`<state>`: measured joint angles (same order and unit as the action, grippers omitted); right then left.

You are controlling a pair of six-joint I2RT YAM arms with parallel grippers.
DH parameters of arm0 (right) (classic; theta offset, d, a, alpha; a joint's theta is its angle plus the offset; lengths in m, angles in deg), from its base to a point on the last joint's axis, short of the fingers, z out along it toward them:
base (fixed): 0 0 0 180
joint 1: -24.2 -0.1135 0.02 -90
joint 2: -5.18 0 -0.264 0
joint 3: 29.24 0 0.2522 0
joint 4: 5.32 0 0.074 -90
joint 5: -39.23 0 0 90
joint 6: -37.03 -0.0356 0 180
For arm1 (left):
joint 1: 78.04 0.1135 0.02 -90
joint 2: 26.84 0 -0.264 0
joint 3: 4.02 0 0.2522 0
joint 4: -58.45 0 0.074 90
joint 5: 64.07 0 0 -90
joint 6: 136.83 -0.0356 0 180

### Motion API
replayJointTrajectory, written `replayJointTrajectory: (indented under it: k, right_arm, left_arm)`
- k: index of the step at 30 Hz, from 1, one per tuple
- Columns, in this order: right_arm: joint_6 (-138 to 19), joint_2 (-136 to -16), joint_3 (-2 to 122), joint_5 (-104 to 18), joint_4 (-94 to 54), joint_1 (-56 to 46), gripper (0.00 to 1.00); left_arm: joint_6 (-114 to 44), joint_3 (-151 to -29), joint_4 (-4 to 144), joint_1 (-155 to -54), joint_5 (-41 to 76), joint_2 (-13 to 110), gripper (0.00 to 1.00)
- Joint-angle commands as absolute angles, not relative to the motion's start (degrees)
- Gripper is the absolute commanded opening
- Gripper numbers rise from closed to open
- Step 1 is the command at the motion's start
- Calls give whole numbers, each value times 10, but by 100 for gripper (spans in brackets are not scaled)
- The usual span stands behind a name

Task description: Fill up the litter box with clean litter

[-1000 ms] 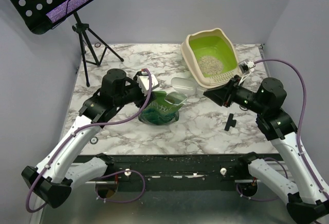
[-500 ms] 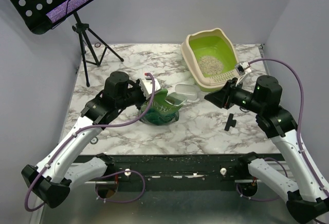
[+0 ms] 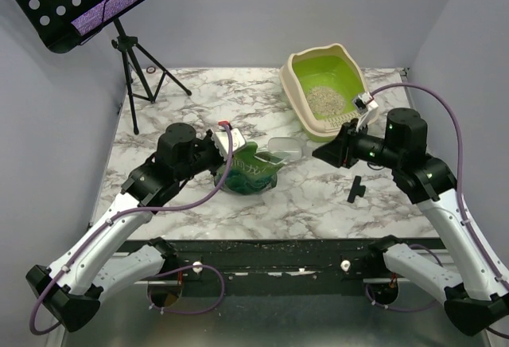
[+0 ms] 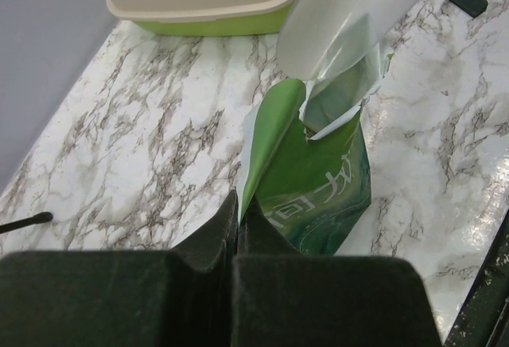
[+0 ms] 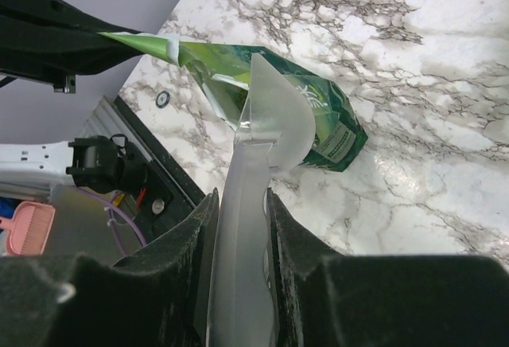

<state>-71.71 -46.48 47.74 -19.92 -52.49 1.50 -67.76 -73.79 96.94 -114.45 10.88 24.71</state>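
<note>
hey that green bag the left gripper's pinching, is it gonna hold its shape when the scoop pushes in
Probably floppy: the green bag is thin creased film, folding where the left gripper pinches it. It may slide on the glossy marble table when the scoop pushes.

Edge of green bag [image 4: 318, 180] in left hand [image 4: 237, 213]

litter box [image 3: 288, 83]: one
patch of clean litter [image 3: 324, 99]: one
green litter bag [image 3: 248, 170]: one
clear scoop [image 3: 285, 147]: one
small black piece [image 3: 356, 189]: one
music stand [image 3: 79, 1]: one
marble table [image 3: 199, 100]: one
grippers: two, the left gripper [image 4: 237, 205] and the right gripper [image 5: 241, 197]
</note>
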Motion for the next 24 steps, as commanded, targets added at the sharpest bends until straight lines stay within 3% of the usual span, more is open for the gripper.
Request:
replayJointTrajectory:
  k: [1,14,24]
  right_arm:
    - [-709,-451,500,-196,-556,3,1]
    - [-685,-439,536,-204,-619,1,1]
    - [-669,-498,536,-218,-605,-10,1]
  left_arm:
    - [-663,-722,952,-1156,141,233,0]
    - [-665,-707,943,-1168,162,219,0]
    - [-652,-705,930,-1169,148,219,0]
